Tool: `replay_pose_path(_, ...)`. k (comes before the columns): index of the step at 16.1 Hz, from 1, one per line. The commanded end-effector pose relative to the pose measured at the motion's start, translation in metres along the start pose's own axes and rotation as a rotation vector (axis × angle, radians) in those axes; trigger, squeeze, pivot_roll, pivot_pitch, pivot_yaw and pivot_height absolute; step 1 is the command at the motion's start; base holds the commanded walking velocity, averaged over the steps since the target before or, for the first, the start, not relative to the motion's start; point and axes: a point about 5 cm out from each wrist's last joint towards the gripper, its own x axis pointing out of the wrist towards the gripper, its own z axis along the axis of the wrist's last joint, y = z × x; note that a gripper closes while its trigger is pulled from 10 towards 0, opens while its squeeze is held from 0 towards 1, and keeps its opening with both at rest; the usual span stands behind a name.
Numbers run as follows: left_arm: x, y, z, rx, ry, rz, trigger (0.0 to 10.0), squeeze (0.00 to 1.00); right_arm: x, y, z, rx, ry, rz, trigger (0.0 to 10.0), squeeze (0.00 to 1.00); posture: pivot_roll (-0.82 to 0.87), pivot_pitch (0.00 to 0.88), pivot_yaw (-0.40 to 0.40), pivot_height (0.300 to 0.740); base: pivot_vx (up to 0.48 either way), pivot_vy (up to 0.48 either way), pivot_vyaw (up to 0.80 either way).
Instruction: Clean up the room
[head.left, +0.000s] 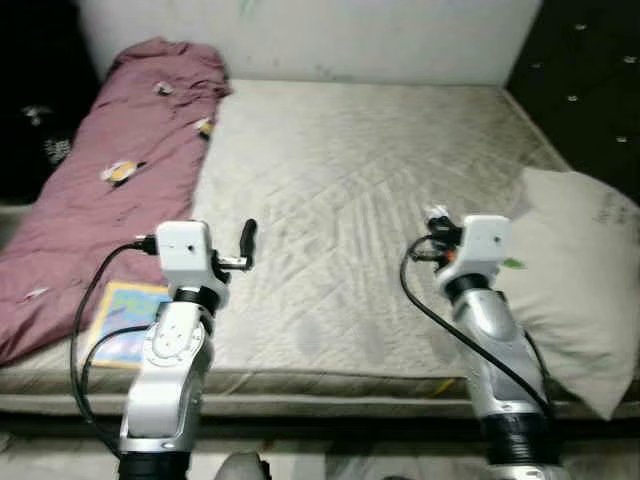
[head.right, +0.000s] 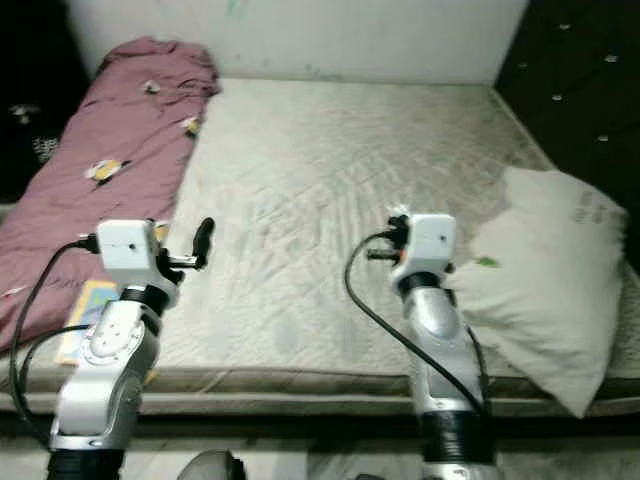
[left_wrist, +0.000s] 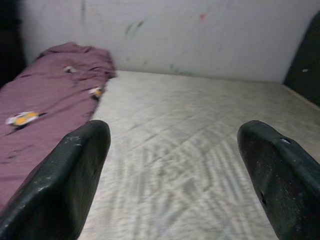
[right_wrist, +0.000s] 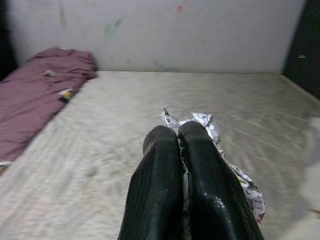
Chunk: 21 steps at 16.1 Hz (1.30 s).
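Note:
A bare grey mattress (head.left: 350, 170) lies in front of me. My right gripper (right_wrist: 176, 134) hovers over its right front part, shut on a crumpled piece of white printed paper (right_wrist: 246, 186) that sticks out past the fingertips (right_wrist: 195, 131). My left gripper (left_wrist: 175, 150) is held above the mattress's left front part, open with nothing between its fingers (left_wrist: 75, 165). A maroon blanket (head.left: 110, 170) with small yellow patterns is spread along the left side of the bed. A pale pillow (head.left: 570, 260) rests at the right edge.
A colourful flat book (head.left: 125, 320) lies at the left front corner of the bed, beside the blanket. A white wall (head.left: 350, 35) runs behind the bed. A dark padded panel (head.left: 590, 70) stands to the right and dark furniture (head.left: 40, 100) to the left.

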Motion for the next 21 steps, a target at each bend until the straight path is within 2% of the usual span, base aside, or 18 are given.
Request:
replay_pose_path(1,-0.002,-0.001,0.0,-0.002,0.0,-0.002,10.0,0.0,0.001,-0.001,0.002,-0.01,-0.009,-0.005,10.0,0.0,0.01,0.024,-0.005,0.74,0.0,0.48,0.0)
replay_pose_path(8,-0.006,-0.005,-0.003,-0.012,0.008,-0.009,10.0,0.0,0.0,0.001,-0.002,-0.021,0.013,-0.001,10.0,0.0,0.02,0.025,-0.011,0.74,0.0,0.48,0.0)
replay_pose_path(21,-0.002,-0.008,-0.002,-0.024,-0.007,-0.034,10.0,0.0,-0.001,0.001,-0.008,-0.023,0.048,0.01,10.0,0.0,0.01,0.032,-0.011,0.74,0.0,0.472,0.0)
